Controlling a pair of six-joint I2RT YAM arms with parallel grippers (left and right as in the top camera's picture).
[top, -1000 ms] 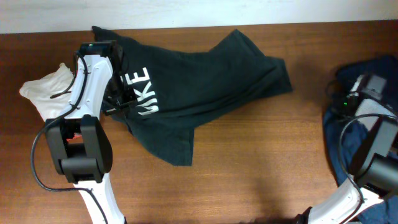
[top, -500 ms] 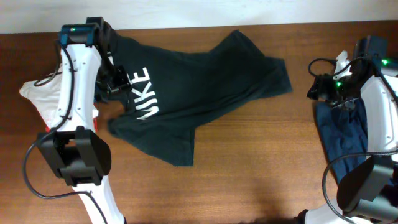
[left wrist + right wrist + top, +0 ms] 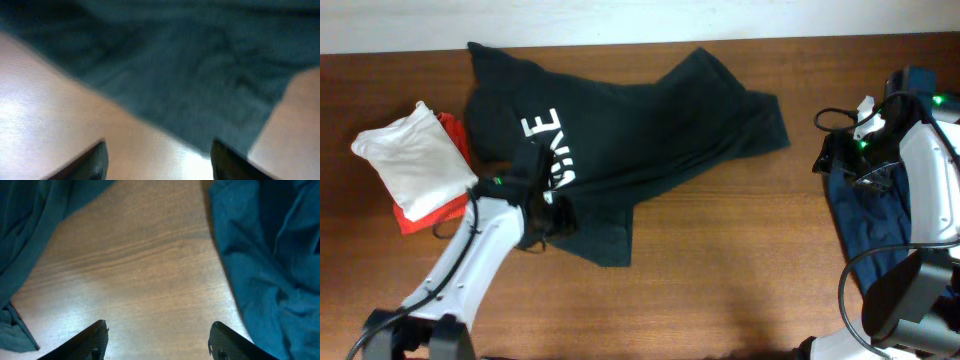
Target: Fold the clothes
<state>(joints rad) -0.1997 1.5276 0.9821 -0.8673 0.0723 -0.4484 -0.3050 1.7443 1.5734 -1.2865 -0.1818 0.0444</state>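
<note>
A dark Nike T-shirt [image 3: 640,130] lies crumpled across the table's left centre. My left gripper [image 3: 548,215] hovers at its lower left hem. In the blurred left wrist view the gripper [image 3: 160,162] is open over bare wood, with the shirt [image 3: 190,75] just ahead and nothing between the fingers [image 3: 95,162]. A blue garment [image 3: 880,230] is heaped at the right edge. My right gripper [image 3: 840,155] sits at its upper left. In the right wrist view it [image 3: 161,340] is open above the wood, with blue cloth [image 3: 270,255] on the right side.
A folded white garment [image 3: 415,160] rests on a red one [image 3: 452,130] at the far left. The wooden table [image 3: 740,260] has a wall along its back edge. The dark T-shirt shows in the right wrist view's upper left.
Both grippers went from shut to open. My left arm swung from the shirt's upper left down to its lower left hem. My right arm moved in from the right edge to the blue garment's left side.
</note>
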